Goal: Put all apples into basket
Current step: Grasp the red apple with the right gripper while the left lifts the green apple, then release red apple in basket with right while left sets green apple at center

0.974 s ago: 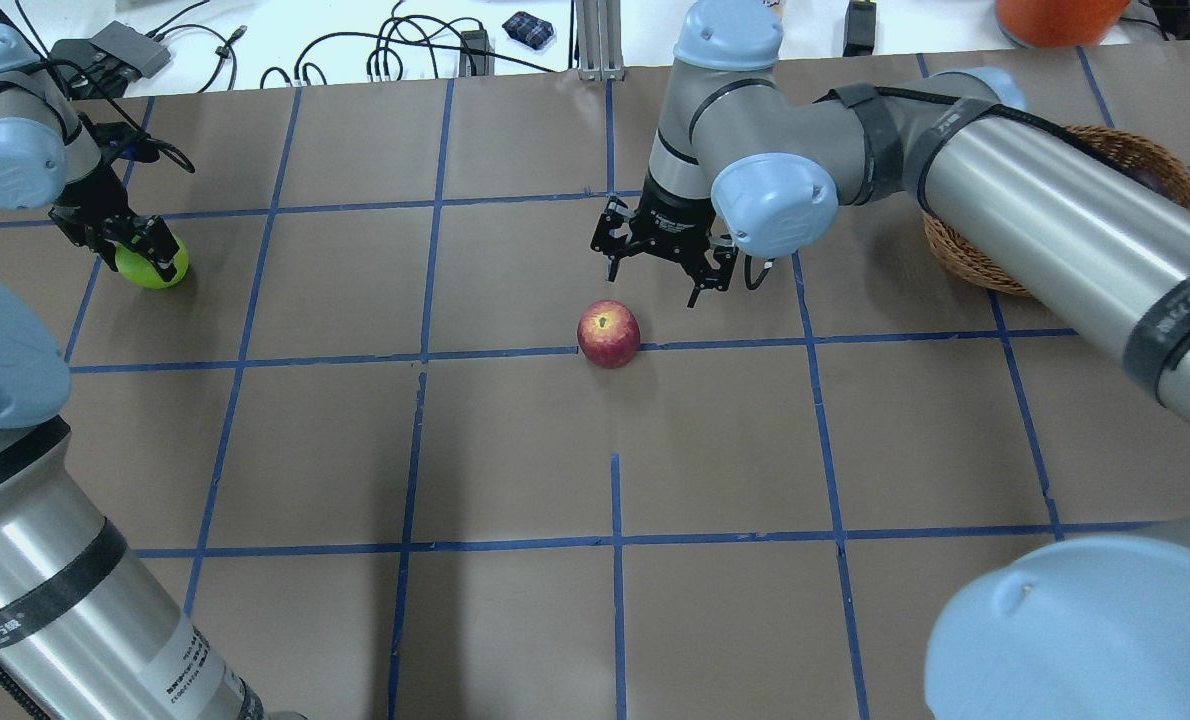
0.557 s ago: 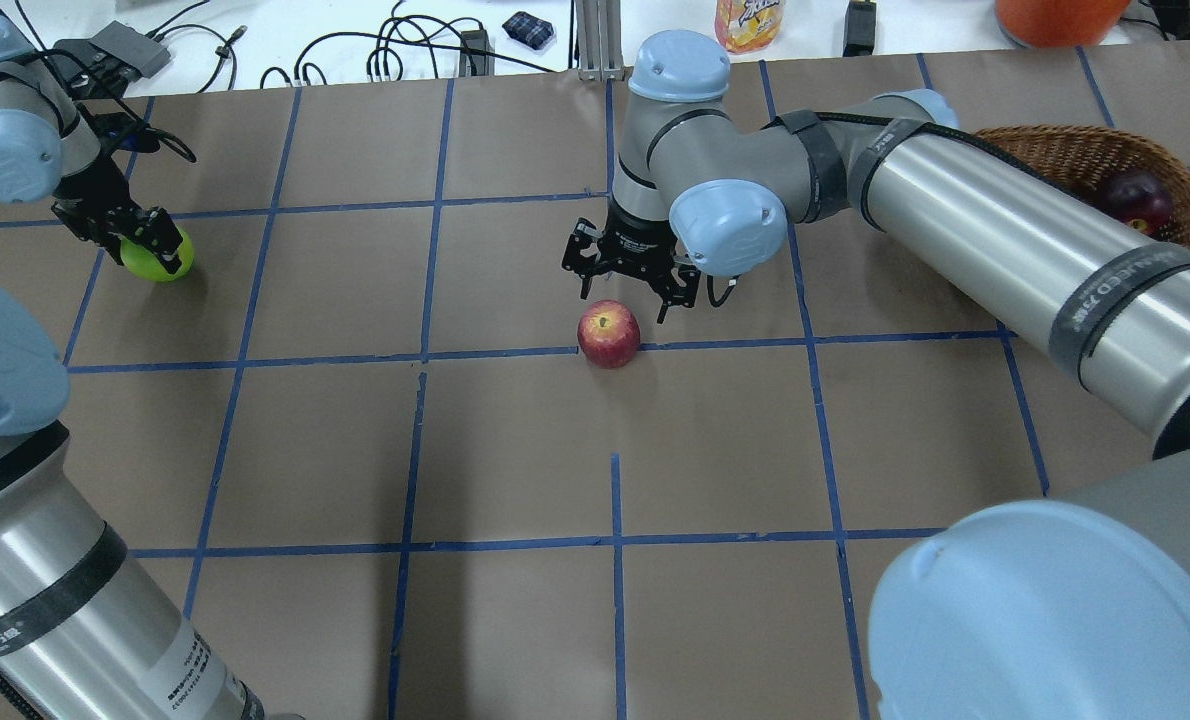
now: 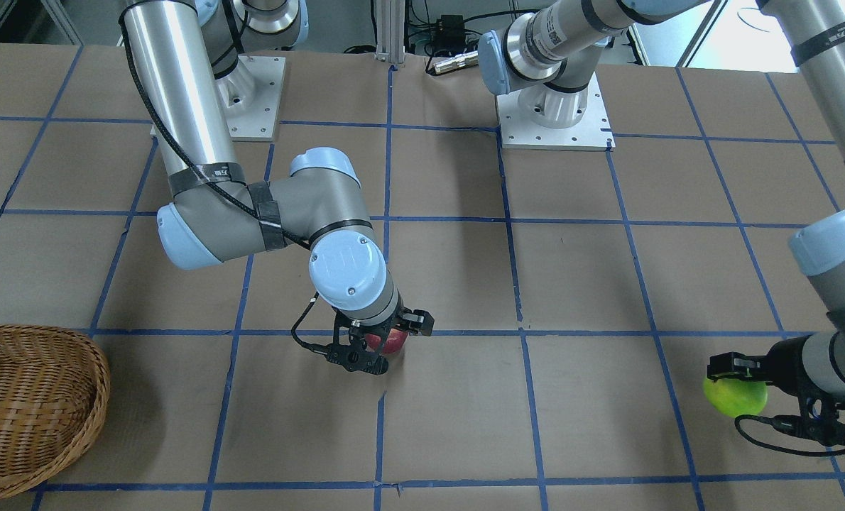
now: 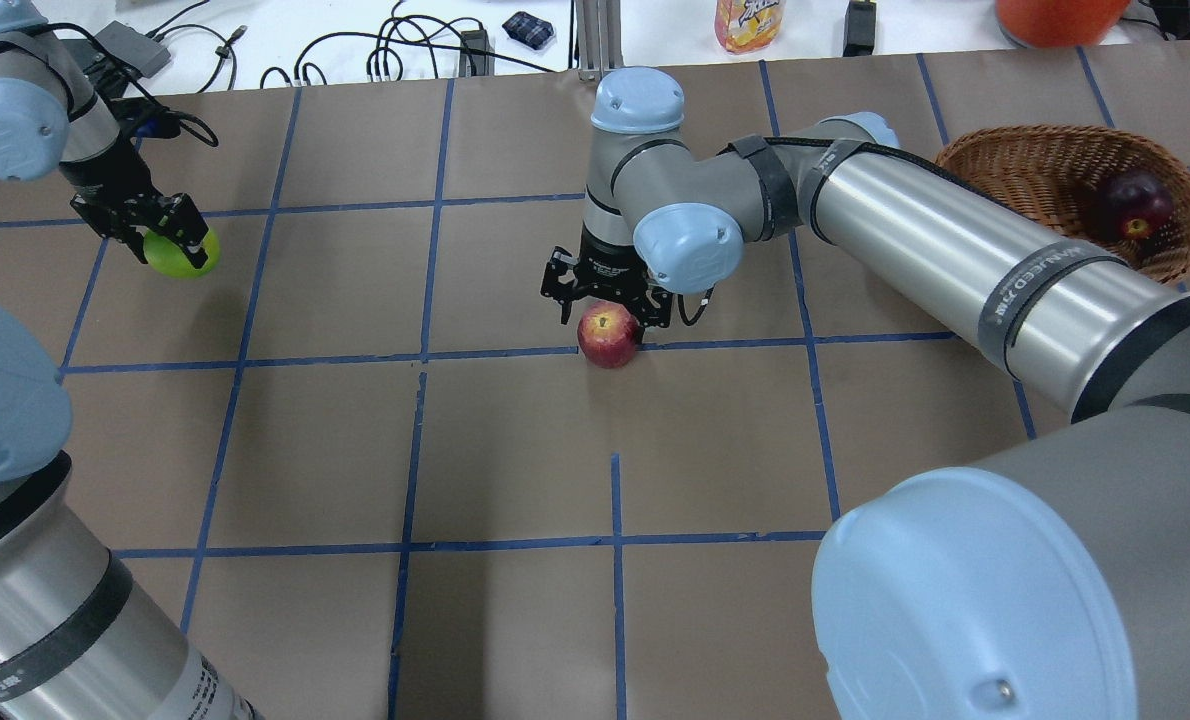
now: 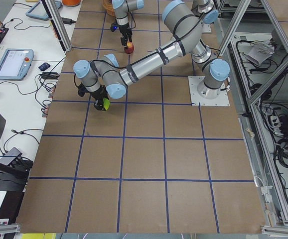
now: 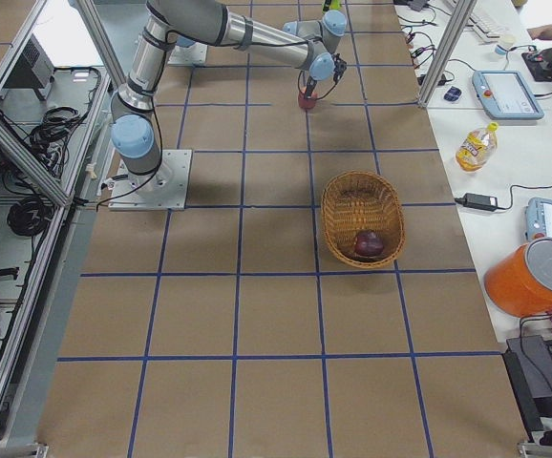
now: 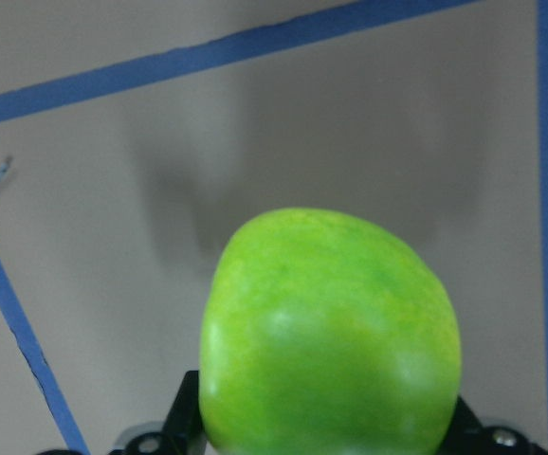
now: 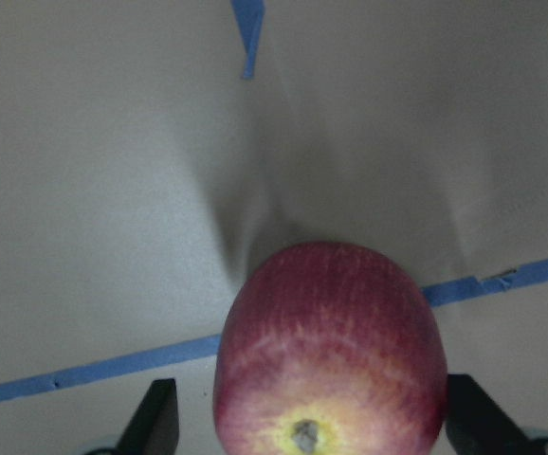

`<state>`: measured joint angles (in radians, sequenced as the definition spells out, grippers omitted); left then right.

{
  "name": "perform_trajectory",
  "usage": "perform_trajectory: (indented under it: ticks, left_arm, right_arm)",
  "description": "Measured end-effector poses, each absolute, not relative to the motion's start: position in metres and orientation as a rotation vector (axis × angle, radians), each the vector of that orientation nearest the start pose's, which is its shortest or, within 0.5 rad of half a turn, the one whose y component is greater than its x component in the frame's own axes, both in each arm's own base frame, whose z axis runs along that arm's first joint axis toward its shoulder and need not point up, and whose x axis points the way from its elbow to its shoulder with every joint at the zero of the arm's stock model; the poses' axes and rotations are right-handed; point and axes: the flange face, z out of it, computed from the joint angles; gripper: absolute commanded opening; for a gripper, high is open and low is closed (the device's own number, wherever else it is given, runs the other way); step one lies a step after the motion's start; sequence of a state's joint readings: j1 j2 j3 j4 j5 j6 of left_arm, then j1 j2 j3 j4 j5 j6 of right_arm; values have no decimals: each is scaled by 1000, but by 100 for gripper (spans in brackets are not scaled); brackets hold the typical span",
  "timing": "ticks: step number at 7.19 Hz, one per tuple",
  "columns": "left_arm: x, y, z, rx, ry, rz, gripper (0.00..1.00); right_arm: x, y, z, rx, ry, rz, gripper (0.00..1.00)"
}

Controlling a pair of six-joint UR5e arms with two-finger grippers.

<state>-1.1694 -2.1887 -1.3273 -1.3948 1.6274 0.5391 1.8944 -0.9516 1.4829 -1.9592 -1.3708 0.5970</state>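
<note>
Between spread right fingers (image 8: 155, 422): red apple (image 4: 609, 340), yellowish blush round stem, stem up, resting on table (image 4: 515, 450), slight gap at left side only. Clamped between left fingers (image 7: 181, 422): lime green apple (image 4: 191, 257), shadow on table below. Well apart from all fingers: dark maroon apple (image 4: 1135, 200), lying inside brown wicker basket (image 4: 1040, 170).

Left claw (image 4: 173, 240) grips the green apple (image 4: 191, 261); right claw (image 4: 610, 314) points down, fingers spread.
</note>
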Motion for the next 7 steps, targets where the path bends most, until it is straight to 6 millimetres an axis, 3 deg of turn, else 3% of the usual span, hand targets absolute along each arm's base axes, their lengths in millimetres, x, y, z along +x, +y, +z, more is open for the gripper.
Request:
perform_trajectory:
  ticks: [1,2,4,5,6,7]
  left_arm:
    - [134,-674,254,175,3176,319,24]
    - [105,-667,264,120,3182,307,24]
    - [28,-658,284,-3,3180,278,24]
    - [-6,-652,288,-50,3171,279,24]
    - [-35,-644,290,-81,3162,284,24]
    - [-60,-633,291,-121,3152,289,24]
  right_arm:
    - [359,-586,190,436,2987,342,11]
    - [359,-586,187,435,3000,341,0]
    - [358,-593,196,420,3024,296,0]
    - [353,-601,214,427,3037,256,0]
    - [331,-615,245,471,3042,219,0]
    - [291,-635,280,552,3053,189,0]
